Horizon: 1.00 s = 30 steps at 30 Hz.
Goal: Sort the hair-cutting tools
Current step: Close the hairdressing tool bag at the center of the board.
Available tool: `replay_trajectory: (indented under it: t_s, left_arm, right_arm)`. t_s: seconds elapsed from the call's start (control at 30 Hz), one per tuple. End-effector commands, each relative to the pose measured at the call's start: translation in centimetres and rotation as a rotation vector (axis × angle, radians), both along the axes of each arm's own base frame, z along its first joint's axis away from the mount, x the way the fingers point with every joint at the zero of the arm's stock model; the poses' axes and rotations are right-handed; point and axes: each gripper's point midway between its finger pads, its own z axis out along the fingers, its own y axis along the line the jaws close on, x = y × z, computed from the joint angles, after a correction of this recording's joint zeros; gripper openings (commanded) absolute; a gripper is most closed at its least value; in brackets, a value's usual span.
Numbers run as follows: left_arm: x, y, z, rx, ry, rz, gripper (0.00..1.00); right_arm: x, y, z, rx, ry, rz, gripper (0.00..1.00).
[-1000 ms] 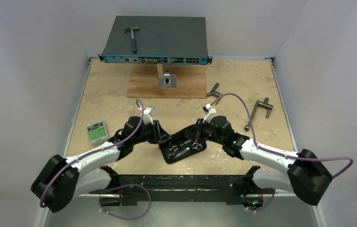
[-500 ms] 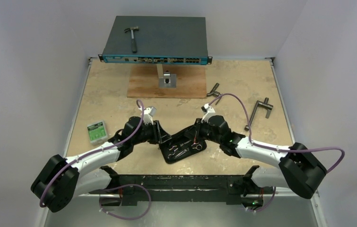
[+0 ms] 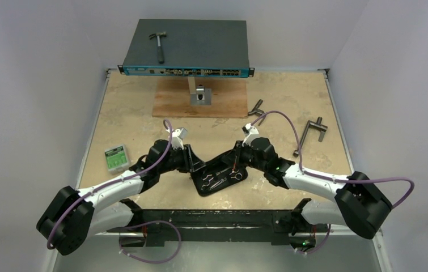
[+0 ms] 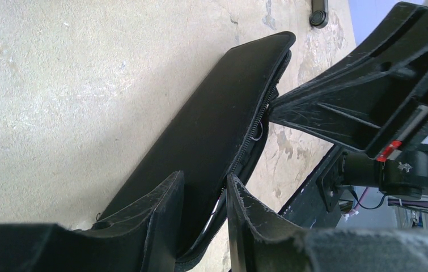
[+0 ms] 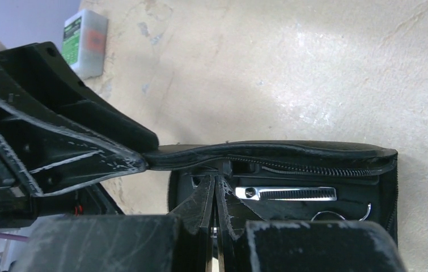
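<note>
A black zip case (image 3: 220, 177) lies open near the table's front middle. Inside it I see silver scissors (image 3: 223, 182); the right wrist view shows a toothed silver scissor blade (image 5: 285, 194) and a ring handle (image 5: 336, 215). My left gripper (image 4: 203, 209) is shut on the case's lid (image 4: 211, 130) and holds it tilted up off the case. My right gripper (image 5: 216, 180) is shut. Its tips rest at the zip edge just under the raised lid (image 5: 291, 150), against a small black zip piece. I cannot tell whether they pinch it.
A hammer (image 3: 158, 45) lies on a blue-fronted network switch (image 3: 186, 52) at the back, above a wooden board (image 3: 200, 101). Two grey T-handled tools (image 3: 257, 107) (image 3: 310, 136) lie at the right. A green-and-white box (image 3: 116, 157) sits at the left.
The right arm's rear links have swung slightly leftward. Both grippers stay at the case, with the lid still held up.
</note>
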Motion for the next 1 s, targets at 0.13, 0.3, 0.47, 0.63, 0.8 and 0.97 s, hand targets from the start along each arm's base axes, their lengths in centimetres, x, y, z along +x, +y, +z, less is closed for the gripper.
replay_trajectory:
  t_s: [0.13, 0.3, 0.47, 0.63, 0.8, 0.97]
  left_arm:
    - [-0.5, 0.0, 0.0, 0.001, -0.013, -0.02, 0.32]
    - [-0.8, 0.0, -0.2, -0.002, -0.011, -0.025, 0.32]
    - [-1.1, -0.1, -0.6, -0.001, -0.002, -0.034, 0.32]
    - [-1.3, 0.0, -0.6, 0.003, -0.005, -0.036, 0.32]
    - [-1.5, 0.4, -0.8, 0.026, -0.013, -0.038, 0.33]
    - [-2.1, 0.5, -1.5, 0.058, -0.015, -0.051, 0.33]
  right_arm:
    - [1.4, -0.2, -1.1, 0.001, 0.004, -0.026, 0.0]
    - [1.6, -0.4, -2.1, -0.011, 0.024, -0.035, 0.0]
    - [1.5, -0.7, -2.6, -0.022, 0.032, -0.038, 0.0]
    - [0.2, -1.2, -0.2, 0.013, -0.008, -0.007, 0.0]
    - [-1.1, -2.9, 1.9, 0.011, -0.04, -0.018, 0.19]
    - [-1.6, -3.4, 4.2, 0.044, -0.08, -0.024, 0.35]
